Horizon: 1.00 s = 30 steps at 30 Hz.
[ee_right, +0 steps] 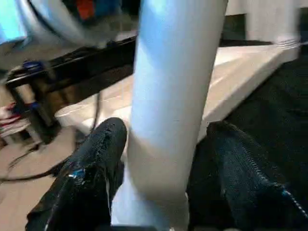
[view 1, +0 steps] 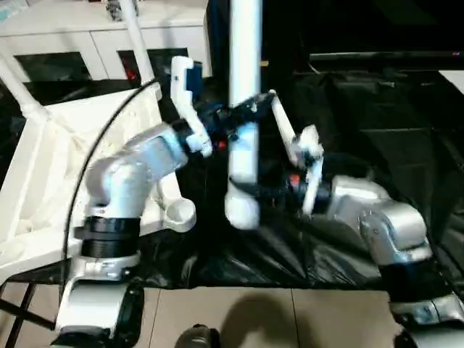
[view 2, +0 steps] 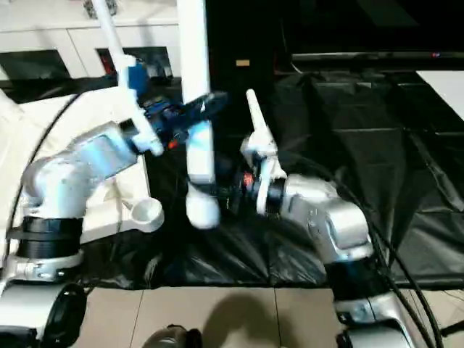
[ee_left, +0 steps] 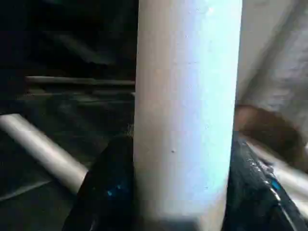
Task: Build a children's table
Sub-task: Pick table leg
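A long white table leg (view 1: 244,72) stands upright in the middle, its flared end (view 1: 243,206) down just above the black sheet. My left gripper (view 1: 235,119) is shut on its shaft, and both black fingers (ee_left: 108,192) press its sides. Lower down, my right gripper (ee_right: 163,168) is open around the same leg, with one finger (ee_right: 240,173) a little off it. The white tabletop (view 1: 51,167) lies tilted and upside down at the left, ribbed side up. Two legs (view 1: 138,36) rise from its far corners. Its near corner socket (view 1: 179,212) is empty.
A white glass-door cabinet (view 1: 94,43) stands behind the tabletop. A crinkled black sheet (view 1: 377,123) covers the work surface to the right. Beige floor (view 1: 254,312) runs along the near edge.
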Tool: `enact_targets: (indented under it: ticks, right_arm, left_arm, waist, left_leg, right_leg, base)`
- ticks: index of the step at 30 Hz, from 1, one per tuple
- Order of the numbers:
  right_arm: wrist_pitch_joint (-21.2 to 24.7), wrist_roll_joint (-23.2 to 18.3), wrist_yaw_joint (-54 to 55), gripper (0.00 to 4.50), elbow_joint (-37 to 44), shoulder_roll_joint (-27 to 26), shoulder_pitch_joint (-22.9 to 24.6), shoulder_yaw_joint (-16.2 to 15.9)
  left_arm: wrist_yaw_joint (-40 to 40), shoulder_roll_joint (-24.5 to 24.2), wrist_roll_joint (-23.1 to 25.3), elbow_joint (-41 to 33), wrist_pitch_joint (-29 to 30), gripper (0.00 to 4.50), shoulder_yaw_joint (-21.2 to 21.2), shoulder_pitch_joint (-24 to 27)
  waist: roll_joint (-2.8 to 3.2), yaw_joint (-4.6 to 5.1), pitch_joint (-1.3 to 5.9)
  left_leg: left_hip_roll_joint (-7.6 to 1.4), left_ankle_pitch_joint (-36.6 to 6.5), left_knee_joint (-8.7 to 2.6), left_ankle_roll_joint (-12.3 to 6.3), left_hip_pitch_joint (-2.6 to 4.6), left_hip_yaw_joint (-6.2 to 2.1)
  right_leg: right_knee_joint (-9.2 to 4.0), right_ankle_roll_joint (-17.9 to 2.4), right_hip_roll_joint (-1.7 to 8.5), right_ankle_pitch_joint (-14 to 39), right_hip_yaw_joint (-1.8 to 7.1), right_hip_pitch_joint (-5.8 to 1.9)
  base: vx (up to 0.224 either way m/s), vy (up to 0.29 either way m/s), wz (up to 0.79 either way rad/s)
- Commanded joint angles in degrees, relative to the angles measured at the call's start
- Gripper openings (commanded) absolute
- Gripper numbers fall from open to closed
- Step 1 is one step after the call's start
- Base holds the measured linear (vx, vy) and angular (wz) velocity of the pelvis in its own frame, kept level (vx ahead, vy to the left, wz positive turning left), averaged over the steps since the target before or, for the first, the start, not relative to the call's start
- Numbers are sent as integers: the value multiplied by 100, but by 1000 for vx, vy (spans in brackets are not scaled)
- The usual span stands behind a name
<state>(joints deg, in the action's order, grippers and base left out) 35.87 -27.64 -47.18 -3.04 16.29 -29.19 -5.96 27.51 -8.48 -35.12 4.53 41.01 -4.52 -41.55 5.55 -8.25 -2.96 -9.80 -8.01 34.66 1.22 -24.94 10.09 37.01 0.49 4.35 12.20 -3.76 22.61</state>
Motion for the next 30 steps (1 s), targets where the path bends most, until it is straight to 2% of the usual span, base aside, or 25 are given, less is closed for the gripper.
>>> enact_targets:
  ticks: [1,2,4,7,12,17,22,26,27,30]
  right_arm:
    - [102,103,309,305,-44,-97,-79,81]
    - [118,128,405,305,-64,-134,-91,95]
    - [135,156,514,305,-121,-191,-107,100]
    - [148,162,564,305,-148,-224,-113,86]
    - [194,181,592,305,-165,-244,-148,38]
    - [204,439,770,305,-328,-267,-257,-131]
    - [207,740,1183,305,-530,-447,-323,-301]
    - [181,838,1348,305,-636,-546,-356,-348]
    - [138,877,1435,277,-743,-648,-389,-354]
    - [82,887,1467,260,-824,-744,-424,-339]
  left_arm:
    - [-174,17,148,-127,-108,184,77,-67]
    - [-170,38,133,-185,-96,184,93,-39]
    - [-214,74,215,-253,-140,184,166,-6]
    - [-243,105,422,-293,-285,184,324,23]
    - [-357,202,535,-267,-381,184,386,10]
    - [-445,263,724,-238,-529,184,490,-8]
    - [-811,339,1056,-205,-599,184,598,-35]
    - [-910,395,1112,-234,-614,184,615,-28]
    - [-967,441,1137,-262,-617,183,615,-28]
    - [-1024,472,1178,-282,-623,183,609,-30]
  waist:
    - [-83,2,455]
    - [-82,2,475]
    - [-84,1,480]
    - [-78,-8,470]
    - [-85,0,455]
    - [-80,13,448]
    - [-79,27,460]
    - [-82,23,464]
    - [-101,22,457]
    - [-88,22,457]
  left_leg:
    - [-319,-1458,-400,174,245,-188]
    - [-308,-1264,-379,118,228,-180]
    - [-307,-1177,-366,47,222,-169]
    - [-310,-1245,-366,18,227,-166]
    - [-310,-1411,-373,72,235,-164]
    - [-314,-1478,-389,140,239,-174]
    - [-315,-1393,-387,148,234,-176]
    - [-313,-1381,-382,135,236,-169]
    - [-315,-1400,-387,134,234,-169]
    - [-314,-1442,-389,132,231,-171]
  right_leg:
    - [-532,-775,432,1147,266,-185]
    - [-501,-869,425,836,258,-190]
    - [-488,-948,418,614,251,-187]
    - [-496,-977,423,701,250,-189]
    - [-522,-939,435,937,258,-189]
    - [-535,-858,431,1114,257,-181]
    - [-512,-887,430,913,259,-177]
    - [-511,-906,426,849,260,-173]
    - [-519,-902,428,855,262,-175]
    - [-519,-875,439,961,265,-175]
  base:
    - [0,0,0]
    - [0,0,0]
    - [0,0,0]
    - [0,0,0]
    - [0,0,0]
    - [0,0,0]
    - [0,0,0]
    - [0,0,0]
    - [0,0,0]
    - [0,0,0]
